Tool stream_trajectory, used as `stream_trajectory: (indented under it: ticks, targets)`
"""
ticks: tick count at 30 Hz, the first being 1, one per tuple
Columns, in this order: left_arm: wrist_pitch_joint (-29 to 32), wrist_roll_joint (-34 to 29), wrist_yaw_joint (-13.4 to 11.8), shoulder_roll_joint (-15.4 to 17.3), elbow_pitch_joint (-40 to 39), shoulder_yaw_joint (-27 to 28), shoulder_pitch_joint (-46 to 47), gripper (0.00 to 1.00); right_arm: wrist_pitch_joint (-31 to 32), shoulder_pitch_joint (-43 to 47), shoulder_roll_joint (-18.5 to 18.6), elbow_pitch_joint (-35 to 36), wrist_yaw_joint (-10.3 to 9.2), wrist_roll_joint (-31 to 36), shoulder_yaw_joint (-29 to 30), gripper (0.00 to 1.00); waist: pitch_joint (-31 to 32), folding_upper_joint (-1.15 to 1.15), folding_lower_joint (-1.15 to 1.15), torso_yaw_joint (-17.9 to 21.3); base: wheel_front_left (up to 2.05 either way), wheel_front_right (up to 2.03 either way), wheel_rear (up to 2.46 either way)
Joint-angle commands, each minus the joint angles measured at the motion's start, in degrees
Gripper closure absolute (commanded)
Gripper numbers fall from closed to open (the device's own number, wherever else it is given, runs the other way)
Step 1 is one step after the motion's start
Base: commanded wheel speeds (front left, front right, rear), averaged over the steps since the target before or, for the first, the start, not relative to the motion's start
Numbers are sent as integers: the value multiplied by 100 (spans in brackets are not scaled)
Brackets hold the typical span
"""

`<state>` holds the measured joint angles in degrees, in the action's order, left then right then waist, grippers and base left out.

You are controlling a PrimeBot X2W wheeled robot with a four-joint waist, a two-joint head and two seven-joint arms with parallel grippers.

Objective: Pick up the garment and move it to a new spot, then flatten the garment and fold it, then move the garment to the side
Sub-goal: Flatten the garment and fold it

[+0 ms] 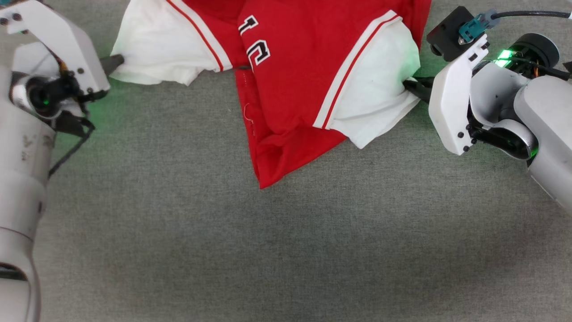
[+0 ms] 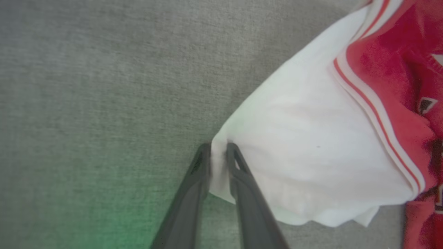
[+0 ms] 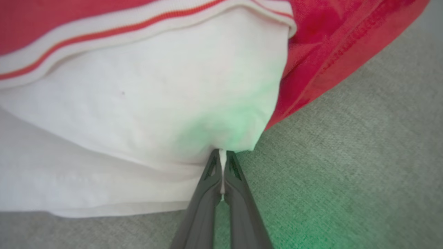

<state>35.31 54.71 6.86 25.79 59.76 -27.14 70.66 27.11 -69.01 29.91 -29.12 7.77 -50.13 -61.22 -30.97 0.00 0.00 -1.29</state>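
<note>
Near ground: the grey cloth surface (image 1: 286, 250) lies bare, leaving room to spread and fold.
Garment: the garment (image 1: 304, 67) lies rumpled at the far middle, its red hem corner (image 1: 268, 174) pointing near.
Right gripper: at the right, the right gripper (image 3: 222, 154) is clenched on the right sleeve (image 1: 375, 89) edge, with a sliver of white cloth between its fingers.
Left gripper: further off at the left, the left gripper (image 2: 218, 151) is closing on the edge of the left sleeve (image 1: 156, 44).
Why: once there is one hold on each sleeve, well apart, the arms can likely draw the cloth sideways and flatten it.
Far: the black-white lettering (image 1: 257, 42) is creased and cut off by a fold at its left.
</note>
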Motion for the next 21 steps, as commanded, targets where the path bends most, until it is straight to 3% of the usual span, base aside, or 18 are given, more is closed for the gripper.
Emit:
stream_trajectory:
  ticks: [1,12,21]
  targets:
    - [178,100,80,-414,81,-126,-433,100,57,236,4,-275,-52,-34,-212,100,10,0,0,-1,0,0,0]
    - [-1222,240,66,-68,-869,-292,-349,100,-727,-29,68,-616,-33,-281,396,100,429,0,0,42,0,0,0]
    - [-2513,-24,66,-121,-1224,-627,223,100,-1145,-538,551,-823,-33,-78,1059,100,419,0,0,44,0,0,0]
